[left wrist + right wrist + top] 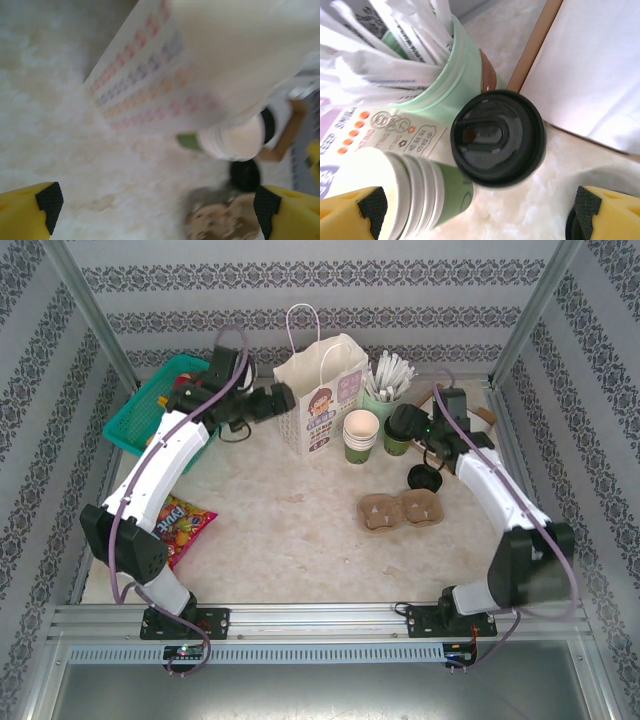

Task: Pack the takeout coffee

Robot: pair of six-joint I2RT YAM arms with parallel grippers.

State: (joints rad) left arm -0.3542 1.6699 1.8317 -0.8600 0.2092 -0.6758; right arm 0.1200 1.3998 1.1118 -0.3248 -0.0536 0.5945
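**Takeout coffee** (pixel 398 430) — a dark green cup with its black lid on, upright on the tabletop (pixel 290 540) toward the far right corner. A stack of lidless cups (pixel 360 435) stands just beside it on the left-edge side. A pale green holder of wrapped sticks (pixel 385 390) stands just behind it, toward the far edge.

**Your right claw** (pixel 420 430) — spread wide and pinching nothing. In the wrist view the coffee's lid sits ahead of the pads (pixel 370 205), apart from both.

**Your left claw** (pixel 283 400) — spread wide and empty, just beside the paper bag (pixel 320 390), which stands upright near the far edge.

**Also on the tabletop:**
- loose black lid (pixel 425 478)
- brown pulp tray (pixel 400 508)
- candy packet (pixel 182 525) by the left edge
- green basket (pixel 160 400) in the far left corner
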